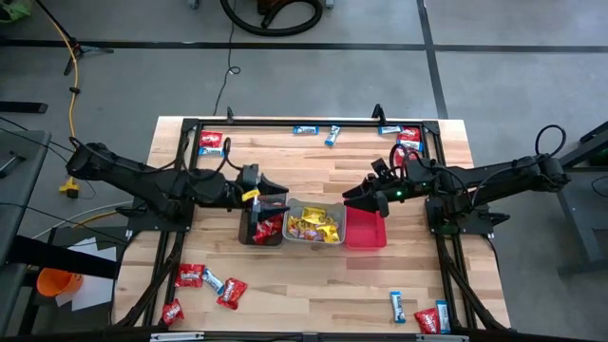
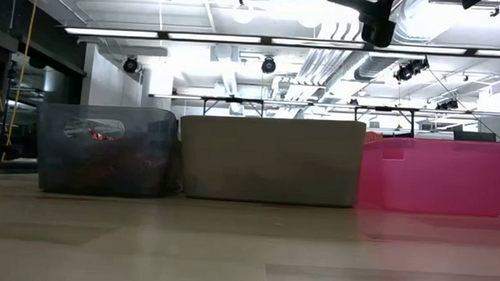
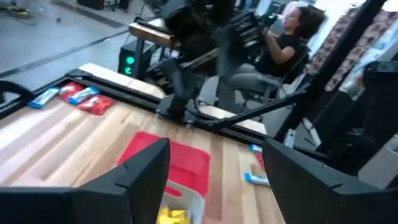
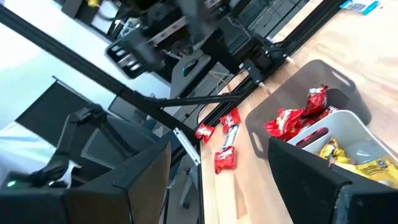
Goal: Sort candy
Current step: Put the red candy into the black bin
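wooden plank table on a grey shop floor from the high view, three bins in a row at the middle: dark bin (image 1: 265, 226) with red packets in it, grey bin (image 1: 314, 224) full of yellow packets, pink bin (image 1: 365, 229) looking bare. left gripper (image 1: 273, 201) hangs right over the dark bin, fingers spread, holding nothing. right gripper (image 1: 355, 196) sits at the pink bin's far edge, also spread and holding nothing. loose candy is at the corners: red packets (image 1: 190, 276) near the left front, a slim blue-and-white bar (image 1: 396, 305) right front lying roughly front-to-back, so i'd guess each arm goes for its own side. low view just shows the bins side by side, smoky translucent wall, matte grey, glossy pink, with parts of the grippers at the top edge. left wrist view looks past its parted dark fingers (image 3: 138, 174) over the pink bin to the right arm, and a person seated beyond the table. right wrist view shows crinkly shiny red wrappers in the dark bin and yellow ones next door.
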`<control>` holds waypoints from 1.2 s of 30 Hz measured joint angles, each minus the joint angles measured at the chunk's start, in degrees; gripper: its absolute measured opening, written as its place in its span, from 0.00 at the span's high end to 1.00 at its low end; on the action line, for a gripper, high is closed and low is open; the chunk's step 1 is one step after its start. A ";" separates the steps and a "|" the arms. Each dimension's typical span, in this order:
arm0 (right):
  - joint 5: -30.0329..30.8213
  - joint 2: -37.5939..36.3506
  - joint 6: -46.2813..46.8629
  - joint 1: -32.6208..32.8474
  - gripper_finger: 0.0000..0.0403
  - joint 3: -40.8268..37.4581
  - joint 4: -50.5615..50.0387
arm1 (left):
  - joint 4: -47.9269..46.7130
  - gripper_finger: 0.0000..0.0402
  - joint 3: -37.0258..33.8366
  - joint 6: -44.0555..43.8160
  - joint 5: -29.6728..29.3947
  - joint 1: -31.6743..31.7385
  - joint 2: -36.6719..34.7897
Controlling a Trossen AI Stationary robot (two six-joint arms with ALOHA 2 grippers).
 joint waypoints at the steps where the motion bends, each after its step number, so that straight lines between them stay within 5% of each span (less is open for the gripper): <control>1: -0.72 0.00 -0.02 0.00 0.35 0.00 0.00 | 0.35 0.39 -1.14 -0.84 0.16 0.32 -0.50; 7: -2.00 0.00 -0.02 0.00 0.35 0.00 0.00 | 8.17 0.39 -14.57 -9.25 -0.93 -0.24 -7.62; 13: -0.73 0.00 -0.04 -0.11 0.35 0.00 0.00 | 19.14 0.39 -28.21 -14.16 -9.63 -2.67 -18.86; 24: 18.67 0.00 1.75 -0.13 0.35 0.00 -1.61 | 18.93 0.39 -32.64 -9.25 -13.63 -3.09 -28.30; 30: 28.87 0.00 17.65 -4.56 0.35 0.02 -19.13 | 18.73 0.39 -32.64 -5.15 -12.82 -3.09 -28.64; 36: 26.45 0.49 25.66 -18.75 0.35 0.04 -43.11 | 18.74 0.39 -32.64 -5.18 -12.82 -3.09 -28.63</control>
